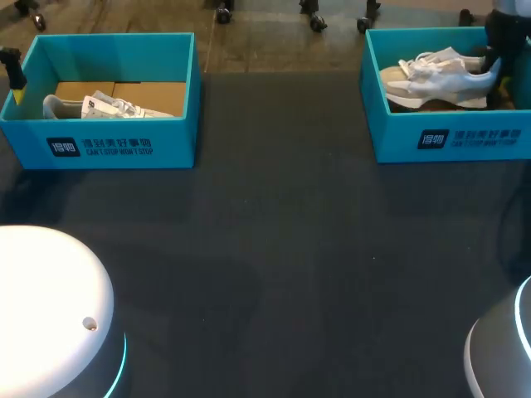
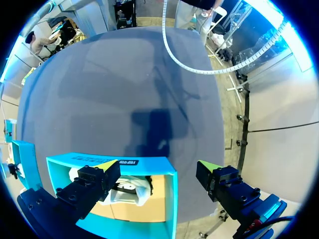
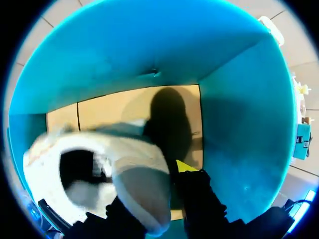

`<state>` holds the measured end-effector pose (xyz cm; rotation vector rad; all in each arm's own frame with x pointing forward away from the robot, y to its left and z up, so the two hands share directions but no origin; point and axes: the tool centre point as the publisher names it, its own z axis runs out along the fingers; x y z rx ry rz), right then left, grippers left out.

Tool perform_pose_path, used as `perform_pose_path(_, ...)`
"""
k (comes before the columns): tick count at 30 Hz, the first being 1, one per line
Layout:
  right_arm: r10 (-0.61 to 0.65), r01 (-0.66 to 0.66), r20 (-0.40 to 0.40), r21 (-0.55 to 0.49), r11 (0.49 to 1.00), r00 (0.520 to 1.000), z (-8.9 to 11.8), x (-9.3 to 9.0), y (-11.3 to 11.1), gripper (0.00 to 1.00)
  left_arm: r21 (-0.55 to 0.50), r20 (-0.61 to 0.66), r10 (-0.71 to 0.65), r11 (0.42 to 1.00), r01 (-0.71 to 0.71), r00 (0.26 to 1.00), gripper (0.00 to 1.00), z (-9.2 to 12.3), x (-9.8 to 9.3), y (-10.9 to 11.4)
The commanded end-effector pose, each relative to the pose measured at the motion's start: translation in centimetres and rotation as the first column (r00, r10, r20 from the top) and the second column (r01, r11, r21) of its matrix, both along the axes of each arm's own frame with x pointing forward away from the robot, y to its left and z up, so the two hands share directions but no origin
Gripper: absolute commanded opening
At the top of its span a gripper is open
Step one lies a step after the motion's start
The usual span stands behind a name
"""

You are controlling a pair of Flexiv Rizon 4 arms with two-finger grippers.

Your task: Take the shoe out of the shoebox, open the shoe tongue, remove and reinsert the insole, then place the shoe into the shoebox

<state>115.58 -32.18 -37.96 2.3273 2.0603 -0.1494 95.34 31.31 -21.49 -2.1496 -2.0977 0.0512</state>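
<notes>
The right gripper (image 3: 152, 179) is down inside the right shoebox (image 3: 239, 124), at the heel of the white sneaker (image 3: 99, 164). The heel covers much of the gripper, but its fingers are closing on the heel. In the head view this box stands at the upper right of the frame, with the sneaker's toe pointing toward the frame's middle.

The sneaker is probably light, with a soft upper that gives under a pinch and a firmer heel and sole. The heel collar looks like the best place to hold it, and the loose laces may snag.

The left gripper (image 2: 158, 166) is spread wide with nothing in it. It hangs over the near wall of the left shoebox (image 2: 124, 160), which holds a second sneaker (image 2: 132, 189).

The insole and tongue are hard to make out, and the shoe's opening is blurred.
</notes>
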Motion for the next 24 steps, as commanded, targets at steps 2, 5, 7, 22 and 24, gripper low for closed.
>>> perform_pose_path(2,-0.021,0.021,-0.015,-0.011,1.000,1.000,1.6,0.5,-0.6,0.00,0.001,0.001,-0.001,1.000,0.001,1.000,1.00,0.0,0.0,0.0)
perform_pose_path(5,-0.038,0.038,-0.002,-0.031,0.999,0.999,3.0,0.7,-1.2,0.00,0.001,0.001,-0.001,1.000,0.001,1.000,1.00,0.0,0.0,0.0)
perform_pose_path(7,-0.061,0.062,0.007,-0.044,0.997,0.998,3.9,0.8,-1.6,0.00,0.001,0.001,-0.001,1.000,0.001,1.000,1.00,0.0,0.0,0.0)
perform_pose_path(22,-0.152,0.160,0.083,-0.106,0.981,0.985,12.9,0.4,-3.2,0.00,0.001,0.001,-0.001,1.000,0.001,1.000,1.00,0.0,0.0,0.0)
perform_pose_path(24,-0.153,0.162,0.085,-0.110,0.981,0.985,14.3,0.2,-3.2,0.00,0.001,0.001,-0.001,1.000,0.001,1.000,1.00,0.0,0.0,0.0)
